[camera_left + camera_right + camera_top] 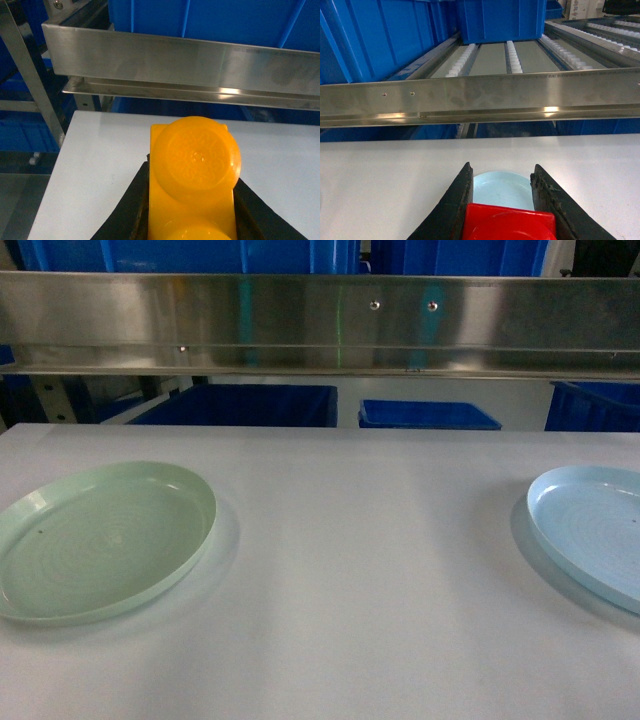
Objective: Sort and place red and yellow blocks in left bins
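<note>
In the left wrist view the orange-yellow block (195, 165), round studs facing the camera, sits clamped between the black fingers (127, 210) of my left gripper (192, 172), held above the white table's left part. My right gripper (502, 167) is shut on the red block (510, 225), which fills the gap between its black fingers (450, 205). Past the red block lies a light blue plate (502, 187). Neither gripper nor either block shows in the head view. Blue bins (240, 405) stand beyond the table, below the steel rail.
On the white table (370, 570) lie a pale green plate (100, 540) at the left and the light blue plate (590, 535) at the right edge. A steel rail (320, 325) runs across the back. More blue bins (430, 415) sit behind it; a roller rack (512, 55) lies beyond.
</note>
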Robot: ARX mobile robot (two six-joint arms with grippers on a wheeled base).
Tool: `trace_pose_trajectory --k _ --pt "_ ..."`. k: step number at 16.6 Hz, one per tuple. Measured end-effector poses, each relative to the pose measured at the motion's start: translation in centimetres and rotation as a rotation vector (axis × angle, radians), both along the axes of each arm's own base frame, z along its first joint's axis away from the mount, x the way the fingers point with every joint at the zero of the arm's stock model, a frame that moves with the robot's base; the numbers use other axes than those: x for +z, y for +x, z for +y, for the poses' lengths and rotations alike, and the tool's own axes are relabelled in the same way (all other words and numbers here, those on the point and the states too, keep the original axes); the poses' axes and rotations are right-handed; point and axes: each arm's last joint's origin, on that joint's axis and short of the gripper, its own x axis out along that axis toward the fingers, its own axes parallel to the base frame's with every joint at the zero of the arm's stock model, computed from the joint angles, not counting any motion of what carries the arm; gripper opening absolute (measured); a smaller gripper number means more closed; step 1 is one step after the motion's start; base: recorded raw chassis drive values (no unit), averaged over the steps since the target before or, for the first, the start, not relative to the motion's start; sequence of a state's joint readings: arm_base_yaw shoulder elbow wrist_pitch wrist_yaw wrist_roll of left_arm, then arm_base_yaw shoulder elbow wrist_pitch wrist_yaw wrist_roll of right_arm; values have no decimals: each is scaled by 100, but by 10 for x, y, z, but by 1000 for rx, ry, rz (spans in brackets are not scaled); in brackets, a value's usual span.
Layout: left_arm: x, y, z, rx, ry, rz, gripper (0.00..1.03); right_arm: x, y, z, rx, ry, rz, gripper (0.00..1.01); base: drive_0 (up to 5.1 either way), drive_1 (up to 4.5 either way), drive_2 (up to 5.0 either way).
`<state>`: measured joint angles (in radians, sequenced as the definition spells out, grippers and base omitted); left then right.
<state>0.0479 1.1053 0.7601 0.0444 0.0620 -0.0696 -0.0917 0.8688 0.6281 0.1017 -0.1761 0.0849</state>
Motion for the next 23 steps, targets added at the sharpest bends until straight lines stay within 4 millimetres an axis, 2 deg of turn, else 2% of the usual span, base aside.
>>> trace_pose_trajectory --k 5,9,23 --pt "-1 1 0 -2 0 3 29 -1 1 0 -2 0 5 29 -236 -148 391" --pt "1 1 1 7 1 -1 29 -1 1 0 1 1 5 29 -20 -411 372" --pt "1 0 0 2 1 -4 29 -1 0 0 -2 0 3 29 -498 234 252"
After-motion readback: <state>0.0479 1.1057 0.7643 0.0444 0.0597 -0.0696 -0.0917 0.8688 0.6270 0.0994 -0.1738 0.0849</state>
